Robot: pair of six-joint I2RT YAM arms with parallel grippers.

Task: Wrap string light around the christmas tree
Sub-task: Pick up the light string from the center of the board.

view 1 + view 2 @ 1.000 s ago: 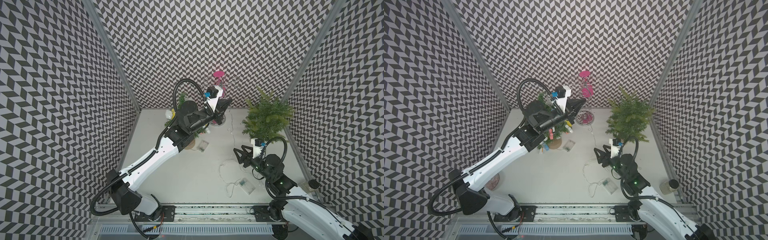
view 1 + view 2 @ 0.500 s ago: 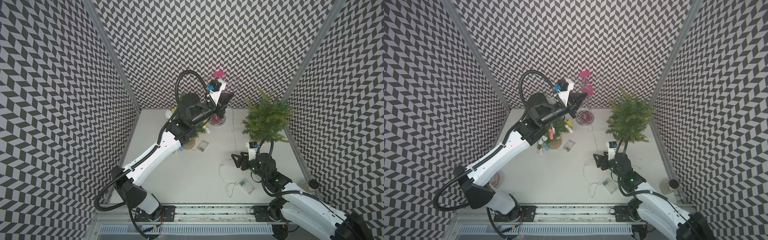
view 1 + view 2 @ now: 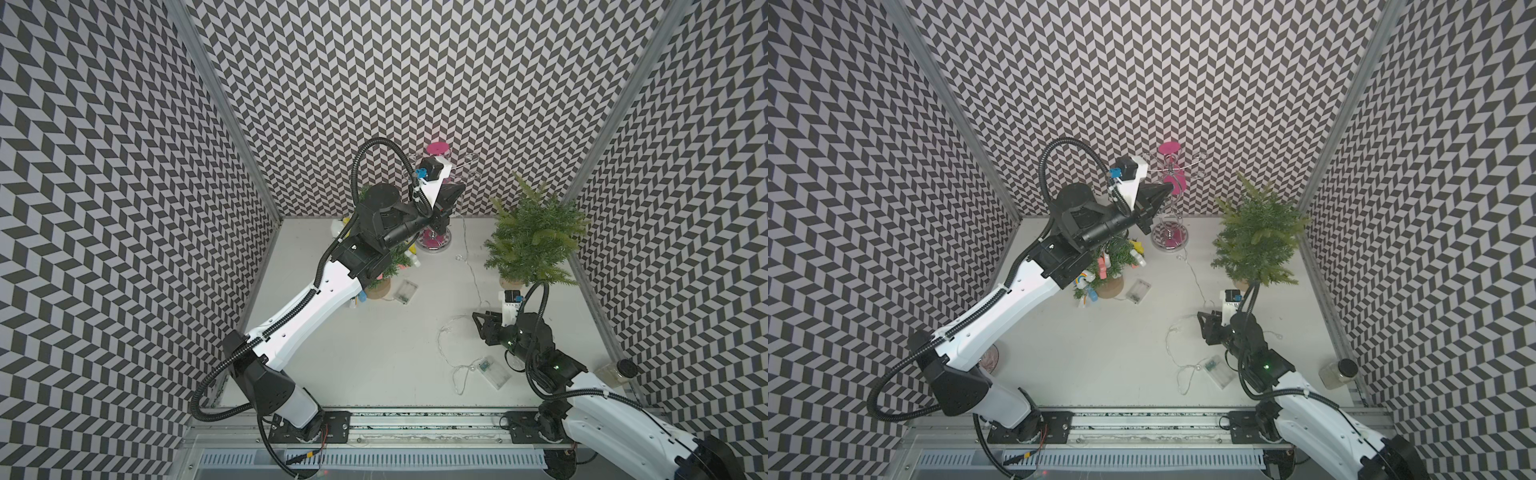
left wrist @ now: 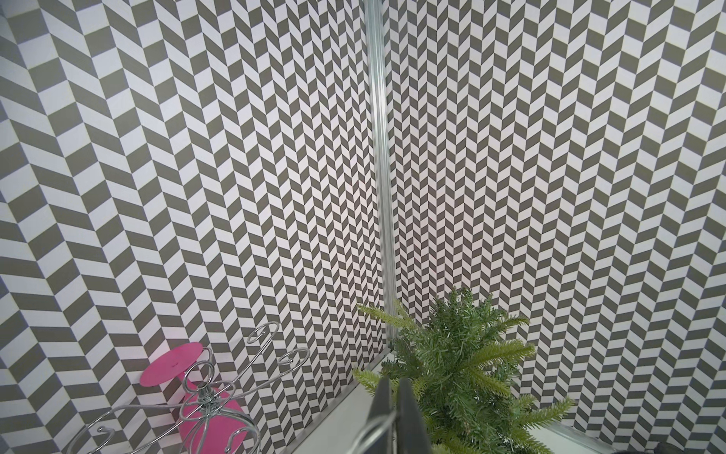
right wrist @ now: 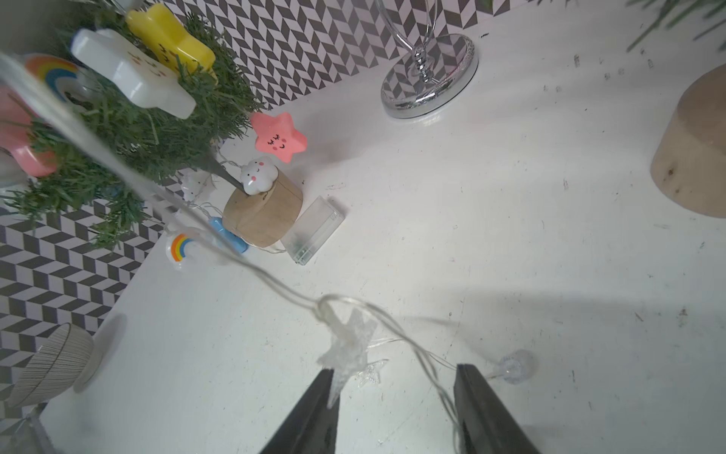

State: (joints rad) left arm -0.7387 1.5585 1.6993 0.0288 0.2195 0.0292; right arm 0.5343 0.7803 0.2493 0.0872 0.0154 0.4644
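The right gripper (image 5: 396, 387) hangs low over the table (image 3: 374, 332) with its jaws spread. They straddle the thin wire of the string light (image 5: 275, 280) just beside a clear star bulb (image 5: 349, 348), and nothing is pinched yet. The strand lies partly on the near right of the table, running from its battery box (image 3: 492, 371) up toward the left gripper at the far side.

The step in hand looks like picking up the strand. Close on the wire itself, not the star, whose points could twist out of the grip. Keep the tips low enough that the fine wire cannot slide under them. Lift slowly so the battery box does not drag.

The left gripper (image 4: 393, 387) is raised at the far side beside the pink jewellery stand (image 4: 204, 405), its jaws pressed together. A fine wire shows at its tips, but I cannot tell whether it is held.
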